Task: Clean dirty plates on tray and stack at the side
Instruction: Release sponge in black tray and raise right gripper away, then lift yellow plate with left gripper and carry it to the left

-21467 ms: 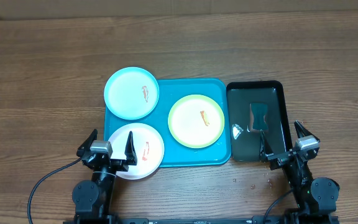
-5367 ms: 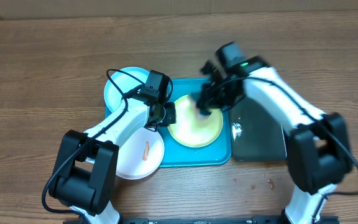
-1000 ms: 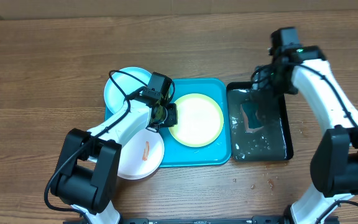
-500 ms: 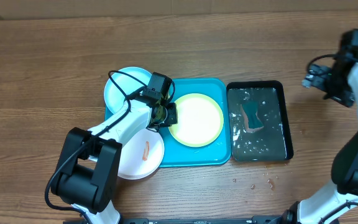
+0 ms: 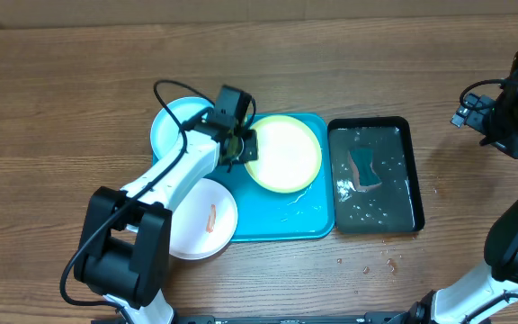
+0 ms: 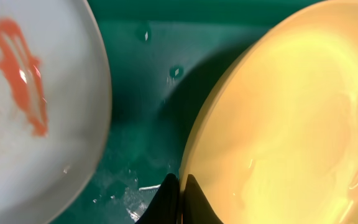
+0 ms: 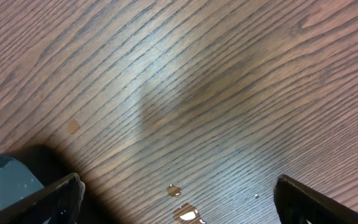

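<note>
Left end effector (image 5: 243,147) is clamped on the left rim of the yellow-green plate (image 5: 284,155). This plate shows no smear and lies over the far half of the turquoise tray (image 5: 306,219), with its far rim at the tray's far edge. The white plate (image 5: 203,219), smeared orange, overhangs the tray's near-left corner. The light blue plate (image 5: 174,128) overhangs the far-left corner. Right end effector (image 5: 473,108) hangs wide open and empty above the tabletop (image 5: 61,90), well right of the water-filled black tray (image 5: 394,135).
</note>
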